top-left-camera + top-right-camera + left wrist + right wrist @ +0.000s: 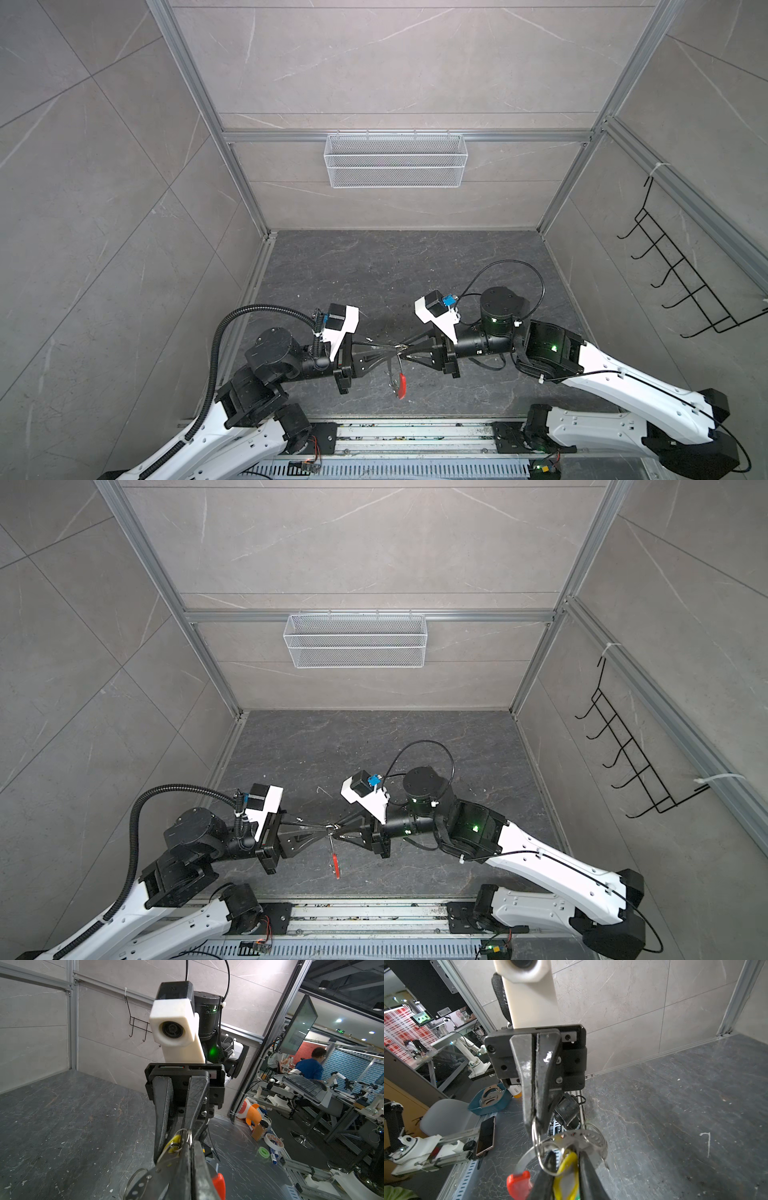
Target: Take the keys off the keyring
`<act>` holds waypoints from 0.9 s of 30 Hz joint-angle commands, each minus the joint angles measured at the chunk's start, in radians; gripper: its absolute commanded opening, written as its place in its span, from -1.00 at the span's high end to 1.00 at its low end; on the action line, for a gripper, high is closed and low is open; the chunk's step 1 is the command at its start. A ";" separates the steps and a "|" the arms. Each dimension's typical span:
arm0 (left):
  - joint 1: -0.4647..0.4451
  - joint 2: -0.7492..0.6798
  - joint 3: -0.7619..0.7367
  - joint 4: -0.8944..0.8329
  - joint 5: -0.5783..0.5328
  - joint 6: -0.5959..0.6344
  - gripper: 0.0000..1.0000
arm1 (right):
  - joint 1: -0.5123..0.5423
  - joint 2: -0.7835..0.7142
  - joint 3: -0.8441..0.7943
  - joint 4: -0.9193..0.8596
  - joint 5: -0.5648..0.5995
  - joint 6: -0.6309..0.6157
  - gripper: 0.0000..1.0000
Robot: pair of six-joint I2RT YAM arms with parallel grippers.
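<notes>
Above the front middle of the dark table, both grippers meet tip to tip. My left gripper [392, 349] [190, 1145] is shut on a thin metal ring of the keyring [395, 374]. The keyring hangs below the tips, with its red sleeve [402, 384] [336, 866] [519, 1184] lowest. My right gripper [405, 351] [565, 1155] has its fingers closed around the yellow tag [566, 1176] [173, 1144] of one key. That key's metal blade [591, 1140] [145, 1180] sticks out beside the fingers. A sliver of green tag [577, 1196] shows behind the yellow one; its key is hidden.
A white mesh basket [395, 160] hangs on the back wall. A black wire hook rack [685, 282] is on the right wall. The table [395, 270] is boxed in by tiled walls, with a metal rail [415, 432] along its front edge.
</notes>
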 commanded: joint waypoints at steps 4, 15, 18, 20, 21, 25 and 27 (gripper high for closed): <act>-0.003 -0.019 -0.004 0.082 -0.022 -0.017 1.00 | 0.015 0.007 -0.008 0.016 0.021 -0.004 0.83; -0.003 -0.034 -0.040 0.161 -0.074 -0.055 1.00 | 0.071 0.034 0.011 -0.047 0.111 -0.056 1.00; -0.003 -0.031 -0.044 0.169 -0.074 -0.057 1.00 | 0.096 0.047 0.007 -0.052 0.141 -0.068 1.00; -0.003 -0.034 -0.045 0.170 -0.077 -0.055 1.00 | 0.109 0.050 0.002 -0.053 0.163 -0.074 1.00; -0.003 -0.037 -0.045 0.167 -0.080 -0.050 1.00 | 0.116 0.049 -0.008 -0.048 0.175 -0.076 1.00; -0.003 -0.045 -0.047 0.154 -0.091 -0.039 1.00 | 0.146 0.046 -0.044 -0.019 0.229 -0.081 1.00; -0.003 -0.045 -0.046 0.155 -0.088 -0.036 1.00 | 0.162 0.046 -0.057 0.001 0.257 -0.086 1.00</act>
